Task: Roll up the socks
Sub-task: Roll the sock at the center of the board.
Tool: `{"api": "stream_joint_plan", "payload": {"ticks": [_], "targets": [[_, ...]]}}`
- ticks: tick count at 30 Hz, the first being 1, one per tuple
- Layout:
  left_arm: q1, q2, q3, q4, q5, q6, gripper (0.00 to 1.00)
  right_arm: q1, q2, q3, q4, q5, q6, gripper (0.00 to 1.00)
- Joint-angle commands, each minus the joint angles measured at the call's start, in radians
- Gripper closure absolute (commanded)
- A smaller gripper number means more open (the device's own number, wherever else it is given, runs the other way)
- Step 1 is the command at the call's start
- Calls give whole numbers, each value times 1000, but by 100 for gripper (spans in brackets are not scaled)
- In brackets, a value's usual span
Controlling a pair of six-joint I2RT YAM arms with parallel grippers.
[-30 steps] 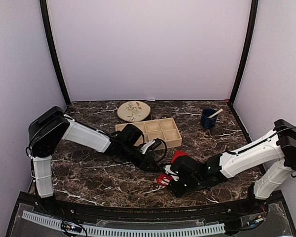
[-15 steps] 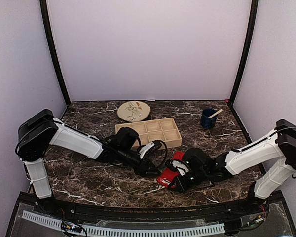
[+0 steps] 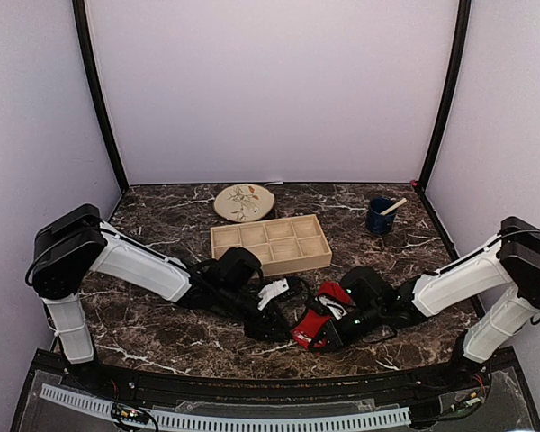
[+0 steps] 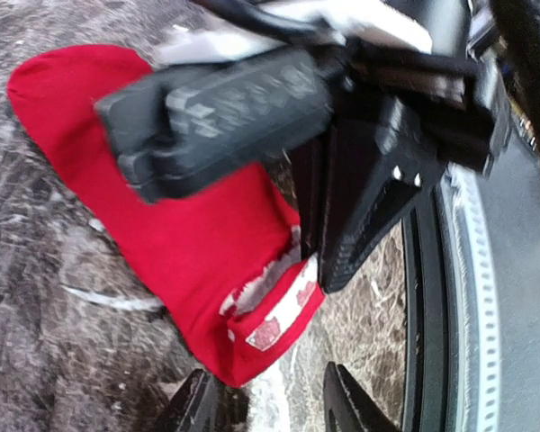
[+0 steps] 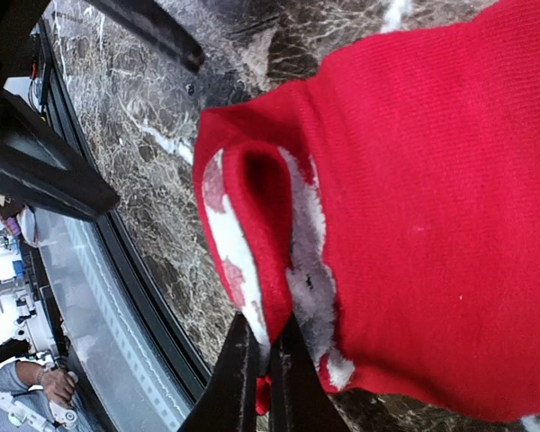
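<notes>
The red socks [image 3: 313,326] lie as one bunched strip of red fabric near the table's front edge; I cannot tell the two apart. My right gripper [image 3: 322,335] is shut on the folded cuff, which has a white patterned band. In the right wrist view its jaws [image 5: 263,360] pinch that cuff edge of the sock [image 5: 414,198]. My left gripper [image 3: 274,326] is open at the same cuff end. In the left wrist view [image 4: 274,409] its fingers straddle the sock's [image 4: 180,234] lower corner, and one fingertip [image 4: 198,405] touches it. The right gripper's black body [image 4: 225,108] lies over the sock.
A wooden compartment tray [image 3: 270,243] stands behind the grippers. A patterned plate [image 3: 244,202] is behind it, and a blue cup with a stick [image 3: 380,216] is at the back right. The black front rail [image 3: 252,382] runs close to the sock.
My left gripper has come forward to the sock's cuff end. My right gripper has stayed in much the same place, and the red fabric is now gathered into one lump.
</notes>
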Motion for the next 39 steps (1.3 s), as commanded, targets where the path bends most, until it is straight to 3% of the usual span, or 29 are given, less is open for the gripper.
{"api": "stream_joint_plan", "payload": {"ticks": [1,16,28,39], "targets": [[-40,-59,24,-67,-81,128,57,-13,26,4,20,-65,1,100],[-196,-67,22,-41,-419,370,57,-33,26,5,-7,-94,-17,100],[-224,-28,33,-26,-500,461,58,-35,24,11,-26,-103,-28,100],[-229,10,70,-59,-475,508,61,-35,23,19,-38,-109,-34,100]]}}
